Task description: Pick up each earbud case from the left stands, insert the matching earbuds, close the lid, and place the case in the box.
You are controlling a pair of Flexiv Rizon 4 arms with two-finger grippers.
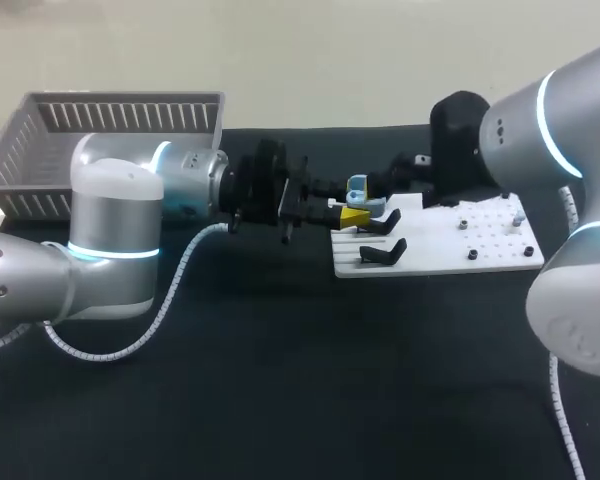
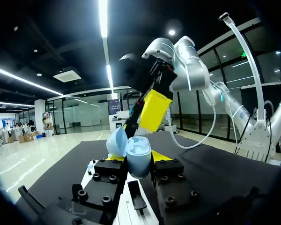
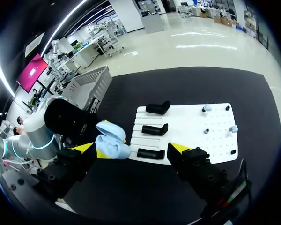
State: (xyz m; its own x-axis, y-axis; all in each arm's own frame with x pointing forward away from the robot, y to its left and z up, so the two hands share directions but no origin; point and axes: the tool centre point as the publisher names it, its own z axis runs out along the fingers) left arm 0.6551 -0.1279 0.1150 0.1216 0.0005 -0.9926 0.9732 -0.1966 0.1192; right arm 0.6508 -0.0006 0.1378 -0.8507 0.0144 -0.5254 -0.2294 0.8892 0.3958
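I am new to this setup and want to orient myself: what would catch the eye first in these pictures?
First, the pale blue earbud case, its lid open, held in the left gripper over the left end of the white board. The right gripper is open close by it. A grey slatted basket stands at the table's far left.

left arm [image 1: 110, 230] stretched across dark surface [image 1: 280, 380], left gripper [image 1: 355, 212] at edge of white board [image 1: 460, 240]. pale blue earbud case [image 1: 358, 185], lid up, right at its yellow fingers [image 1: 354, 217]. three black stands [image 1: 382, 250] on board. grey basket [image 1: 120, 115] back left.
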